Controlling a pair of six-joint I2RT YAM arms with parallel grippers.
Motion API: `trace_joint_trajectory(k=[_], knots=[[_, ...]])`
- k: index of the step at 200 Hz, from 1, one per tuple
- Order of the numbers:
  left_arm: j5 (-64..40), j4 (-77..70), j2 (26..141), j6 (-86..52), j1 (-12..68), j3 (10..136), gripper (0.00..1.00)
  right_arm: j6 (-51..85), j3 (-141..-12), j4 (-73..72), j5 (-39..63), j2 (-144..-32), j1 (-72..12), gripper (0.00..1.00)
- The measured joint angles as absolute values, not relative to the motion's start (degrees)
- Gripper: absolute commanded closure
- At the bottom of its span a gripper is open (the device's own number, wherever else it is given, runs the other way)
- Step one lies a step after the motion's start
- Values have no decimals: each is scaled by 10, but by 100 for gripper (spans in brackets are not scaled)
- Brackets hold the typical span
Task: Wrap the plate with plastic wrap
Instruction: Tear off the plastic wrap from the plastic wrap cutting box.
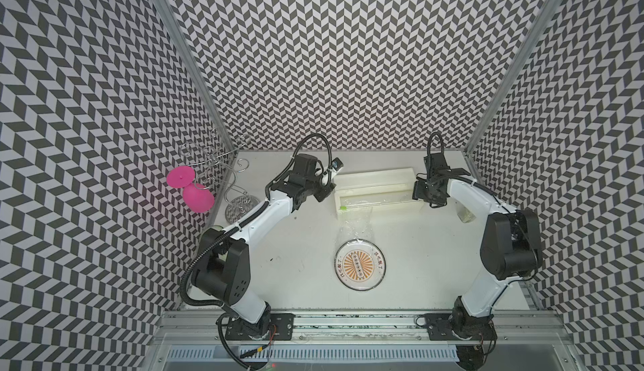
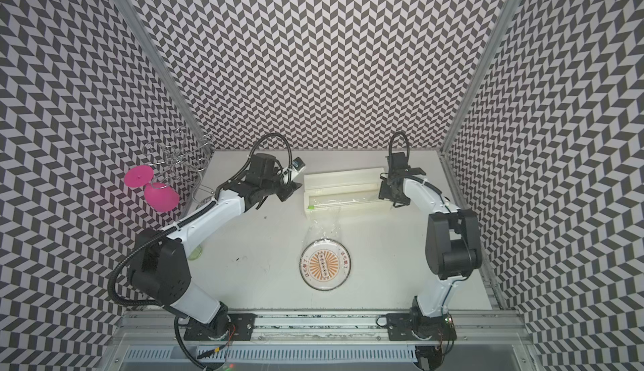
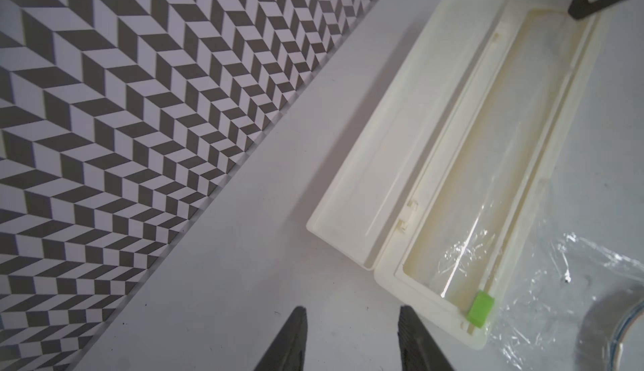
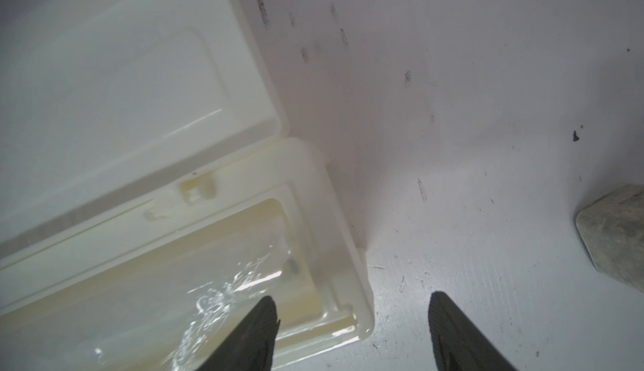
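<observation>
The plate (image 1: 360, 264) (image 2: 326, 264), white with an orange sunburst centre, lies flat on the table's near middle. Crinkly plastic wrap (image 1: 355, 228) (image 2: 322, 226) (image 3: 557, 299) trails from the open dispenser box (image 1: 376, 191) (image 3: 435, 142) (image 4: 174, 212) down to the plate's far rim (image 3: 620, 327). More film glints inside the box. My left gripper (image 1: 324, 193) (image 3: 352, 311) hangs open and empty over bare table beside the box's left end. My right gripper (image 1: 427, 196) (image 4: 352, 299) is open at the box's right end, one finger over the box and one over the table.
A green tab (image 1: 343, 208) (image 3: 481, 308) sits at the box's left front corner. A wire stand (image 1: 240, 209) holding pink cups (image 1: 190, 184) fills the back left corner. A small pale object (image 1: 465, 214) (image 4: 613, 230) rests under the right arm. Patterned walls close three sides.
</observation>
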State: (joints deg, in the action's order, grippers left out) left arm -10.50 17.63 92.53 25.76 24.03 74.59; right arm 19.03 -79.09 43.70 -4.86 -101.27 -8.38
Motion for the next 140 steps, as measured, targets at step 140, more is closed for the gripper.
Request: trace_joint_trajectory(k=[140], knots=[[-164,123,906,-103,227,609,29,195,-613,274,225,-920,-230,19]])
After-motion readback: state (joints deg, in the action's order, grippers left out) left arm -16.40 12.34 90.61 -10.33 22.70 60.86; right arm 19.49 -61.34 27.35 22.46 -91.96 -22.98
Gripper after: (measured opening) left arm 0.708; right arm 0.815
